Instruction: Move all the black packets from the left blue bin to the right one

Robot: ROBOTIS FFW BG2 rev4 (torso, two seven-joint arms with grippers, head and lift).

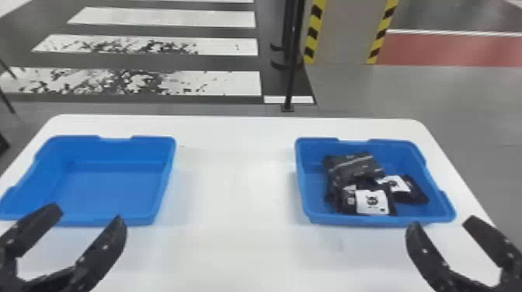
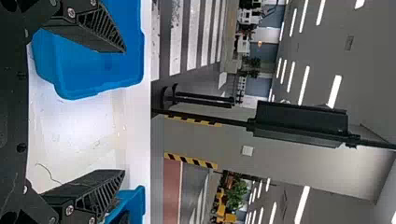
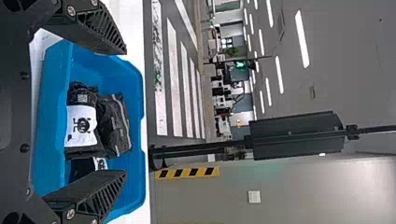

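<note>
Looks finished, or nearly: see the left blue bin [image 1: 116, 149] at the head view's left, bare inside, and find the black packets [image 1: 351, 167] heaped in the right blue bin [image 1: 312, 186], right of centre. Seems to leave nothing to transfer. Note the left gripper [image 1: 88, 213], lower left, and right gripper [image 1: 442, 222], lower right, both spread wide, holding nothing. Spot white labels [image 1: 372, 202] with dark emblems; cannot make out any wording.

In the head view, the left gripper [image 1: 90, 217] is hanging at eight o'clock; its fingers [image 1: 104, 245] are standing apart, slanting toward one. The right gripper [image 1: 442, 222] is hanging at four o'clock, and its parted fingers [image 1: 424, 248] are slanting toward eleven.
</note>
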